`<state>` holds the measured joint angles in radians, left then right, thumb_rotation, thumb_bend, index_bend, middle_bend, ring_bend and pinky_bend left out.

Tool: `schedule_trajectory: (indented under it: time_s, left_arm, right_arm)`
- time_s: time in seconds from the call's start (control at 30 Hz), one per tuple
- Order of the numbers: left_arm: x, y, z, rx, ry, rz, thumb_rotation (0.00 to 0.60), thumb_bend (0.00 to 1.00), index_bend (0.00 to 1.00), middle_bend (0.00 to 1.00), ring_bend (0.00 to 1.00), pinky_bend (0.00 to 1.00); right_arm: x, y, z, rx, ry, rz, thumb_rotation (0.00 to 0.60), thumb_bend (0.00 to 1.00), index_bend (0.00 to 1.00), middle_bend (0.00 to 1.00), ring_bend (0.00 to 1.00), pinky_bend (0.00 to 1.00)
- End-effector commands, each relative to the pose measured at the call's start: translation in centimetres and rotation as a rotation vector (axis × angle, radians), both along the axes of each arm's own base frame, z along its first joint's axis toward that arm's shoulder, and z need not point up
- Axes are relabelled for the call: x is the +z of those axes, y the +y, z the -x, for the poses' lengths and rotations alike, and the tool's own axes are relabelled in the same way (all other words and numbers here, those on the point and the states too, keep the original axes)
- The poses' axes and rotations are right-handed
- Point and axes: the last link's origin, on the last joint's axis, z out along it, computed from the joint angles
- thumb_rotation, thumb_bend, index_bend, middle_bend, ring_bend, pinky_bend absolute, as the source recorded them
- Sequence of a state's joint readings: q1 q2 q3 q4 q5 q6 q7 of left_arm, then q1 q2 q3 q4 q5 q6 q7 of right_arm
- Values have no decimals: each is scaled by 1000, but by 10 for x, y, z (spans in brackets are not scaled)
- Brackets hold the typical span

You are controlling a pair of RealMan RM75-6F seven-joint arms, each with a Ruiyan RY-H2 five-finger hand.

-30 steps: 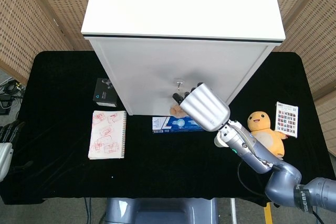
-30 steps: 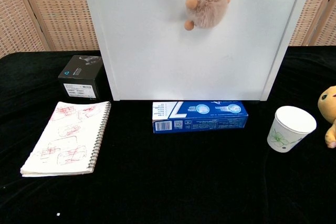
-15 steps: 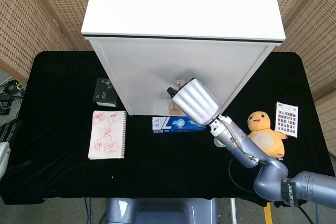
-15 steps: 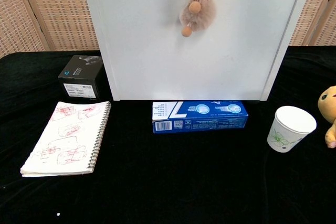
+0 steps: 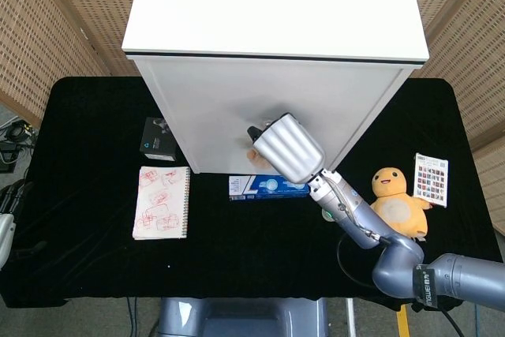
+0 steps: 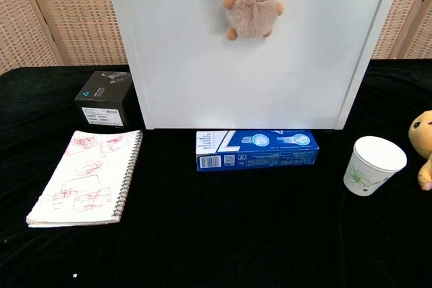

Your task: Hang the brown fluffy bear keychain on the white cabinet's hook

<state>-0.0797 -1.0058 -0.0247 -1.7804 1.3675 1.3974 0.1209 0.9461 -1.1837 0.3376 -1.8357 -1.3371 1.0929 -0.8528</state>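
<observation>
Brown fluffy bear keychain dangling by its ring against the white cabinet front, up at twelve o'clock in the chest view, above the blue box. Right hand raised against that front, back of hand to the head camera, fingers hidden, so grip on the keychain impossible to tell. Left hand barely visible at nine o'clock off the bench edge, state unclear.

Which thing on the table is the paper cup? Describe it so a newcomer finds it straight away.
Start at the white cabinet and drop to the blue box at its foot. To the right of that box stands the paper cup, beside the yellow plush toy: the only white, open-topped thing, with a small green print.
</observation>
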Motion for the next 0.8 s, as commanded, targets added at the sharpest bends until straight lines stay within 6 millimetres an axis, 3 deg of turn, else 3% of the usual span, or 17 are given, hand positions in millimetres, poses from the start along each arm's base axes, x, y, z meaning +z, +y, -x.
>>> schedule_trajectory:
  time_s: [0.03, 0.6, 0.8]
  left_arm:
    - [0, 0, 0, 1, 1, -1, 600, 0, 0, 0, 0, 0]
    - [-1, 0, 0, 2, 4, 3, 600, 0, 0, 0, 0, 0]
    - [0, 0, 1, 3, 2, 2, 600, 0, 0, 0, 0, 0]
  right_arm:
    - [-2, 0, 0, 2, 12, 7, 600, 614, 707, 959, 973, 1000]
    - [-7, -2, -10, 18, 2, 42, 600, 540, 699, 962, 975, 1000]
    - [-8, -4, -11, 14, -7, 59, 600, 320, 672, 963, 977, 1000]
